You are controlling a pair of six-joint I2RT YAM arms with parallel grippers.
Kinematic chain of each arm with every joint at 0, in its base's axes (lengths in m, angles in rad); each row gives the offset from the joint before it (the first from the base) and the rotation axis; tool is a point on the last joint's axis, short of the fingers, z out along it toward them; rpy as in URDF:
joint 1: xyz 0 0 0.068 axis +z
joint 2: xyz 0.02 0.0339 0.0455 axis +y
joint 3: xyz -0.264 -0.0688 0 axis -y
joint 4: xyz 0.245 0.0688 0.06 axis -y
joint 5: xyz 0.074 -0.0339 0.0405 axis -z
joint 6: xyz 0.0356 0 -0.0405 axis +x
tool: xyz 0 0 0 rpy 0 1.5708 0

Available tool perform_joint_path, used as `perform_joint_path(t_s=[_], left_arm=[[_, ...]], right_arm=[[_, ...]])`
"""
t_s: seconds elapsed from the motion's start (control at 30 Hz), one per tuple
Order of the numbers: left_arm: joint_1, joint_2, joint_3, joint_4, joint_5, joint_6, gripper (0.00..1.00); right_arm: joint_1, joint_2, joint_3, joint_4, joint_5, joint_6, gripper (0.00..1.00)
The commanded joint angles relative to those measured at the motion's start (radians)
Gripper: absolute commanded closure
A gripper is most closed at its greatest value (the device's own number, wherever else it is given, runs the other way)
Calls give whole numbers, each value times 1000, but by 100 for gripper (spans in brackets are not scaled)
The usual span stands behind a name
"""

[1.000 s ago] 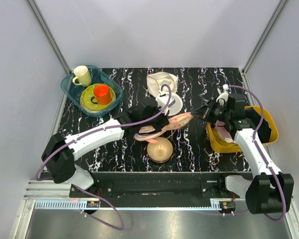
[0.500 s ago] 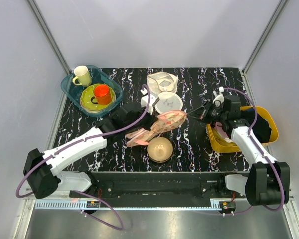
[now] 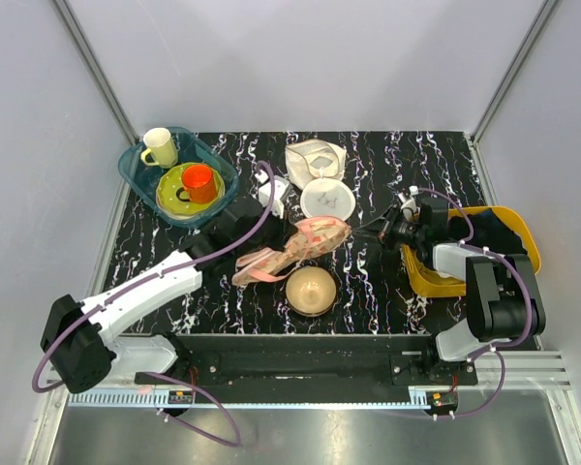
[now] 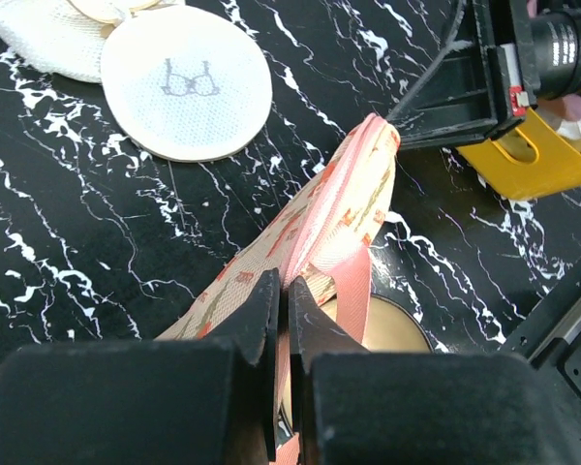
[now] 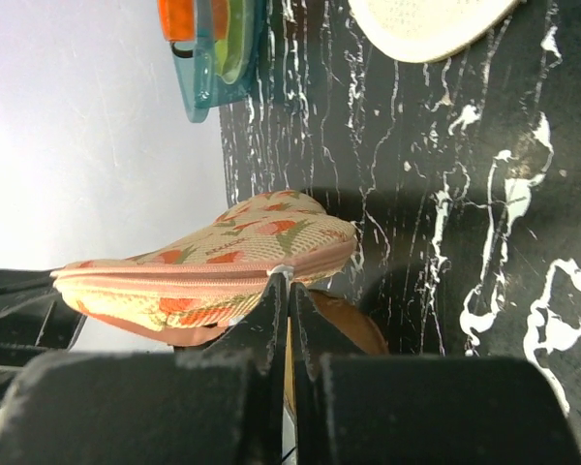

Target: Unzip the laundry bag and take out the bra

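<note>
The salmon-pink laundry bag [image 3: 315, 237] with carrot-like marks hangs stretched between both grippers above the black marbled table [image 3: 387, 165]. My left gripper [image 3: 269, 250] is shut on its far edge, near the middle; in the left wrist view the fingers [image 4: 283, 295] pinch the bag [image 4: 344, 199]. My right gripper [image 3: 366, 230] is shut at the bag's right end. In the right wrist view it [image 5: 289, 281] pinches the small metal zipper pull on the bag [image 5: 213, 257]. The zip line looks shut to the left of the pull. No bra shows.
A tan dome bowl [image 3: 310, 289] sits under the bag. A round white mesh disc [image 3: 327, 199] and beige cloth [image 3: 313, 155] lie behind it. A teal tray [image 3: 136, 170] with a cup, plate and orange cup is at the back left. A yellow bin [image 3: 518, 232] is on the right.
The left arm has drawn back to the left, carrying the bag leftward. The right gripper followed slightly left, and its arm folded in closer to its base.
</note>
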Motion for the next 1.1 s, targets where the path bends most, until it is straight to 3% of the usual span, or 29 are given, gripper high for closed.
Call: perform_joint_path(t_s=[0.0, 0.27, 0.4, 0.7, 1.07], left_arm=[[60, -108, -7, 139, -20, -47, 100], [90, -140, -7, 195, -12, -96, 100], [130, -144, -8, 238, 41, -140, 100], [185, -135, 47, 345, 98, -234, 100], [248, -197, 65, 370, 189, -275, 100]], right_arm=[[-13, 25, -17, 148, 38, 35, 100], [-8, 39, -36, 205, 12, 75, 100], [-1, 14, -3, 99, 56, 32, 100], [51, -12, 17, 118, 63, 63, 100], [58, -93, 98, -95, 162, -34, 100]])
